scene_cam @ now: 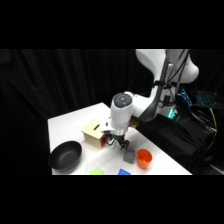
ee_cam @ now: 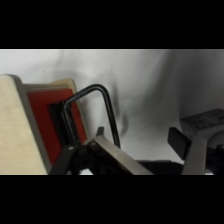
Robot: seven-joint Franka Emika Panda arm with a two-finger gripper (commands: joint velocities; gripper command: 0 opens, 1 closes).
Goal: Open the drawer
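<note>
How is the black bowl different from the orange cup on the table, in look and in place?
The bowl is black, wide and shallow; the cup is orange, narrow and taller for its width. The bowl sits at the table's front left, left of the wooden box; the cup stands to the right, beside the grey cube. Both are round, open on top and upright.

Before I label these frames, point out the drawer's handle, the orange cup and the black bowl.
handle (ee_cam: 102, 100): wrist view, on the loop's upper bend.
orange cup (scene_cam: 144, 158): side view, on its outer wall.
black bowl (scene_cam: 56, 161): side view, on its near rim.
</note>
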